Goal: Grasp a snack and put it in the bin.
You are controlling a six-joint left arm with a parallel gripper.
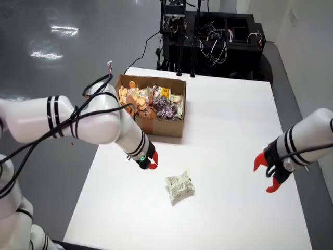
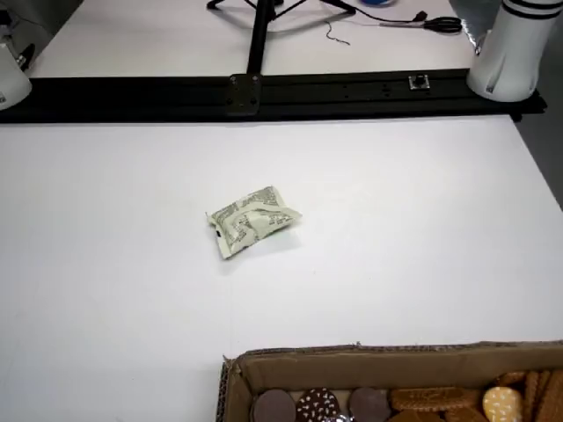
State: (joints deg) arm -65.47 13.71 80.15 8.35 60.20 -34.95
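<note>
Snack packet (image 1: 180,187) lies alone on the white table (image 1: 234,135), near side of the cardboard box (image 1: 156,124), which we read as the bin. Our working gripper (image 1: 150,161) hangs just left of it in the overhead view, holding nothing; we cannot tell how its red fingers stand. We judge the crumpled wrapper may skid sideways if one finger touches first.
</note>
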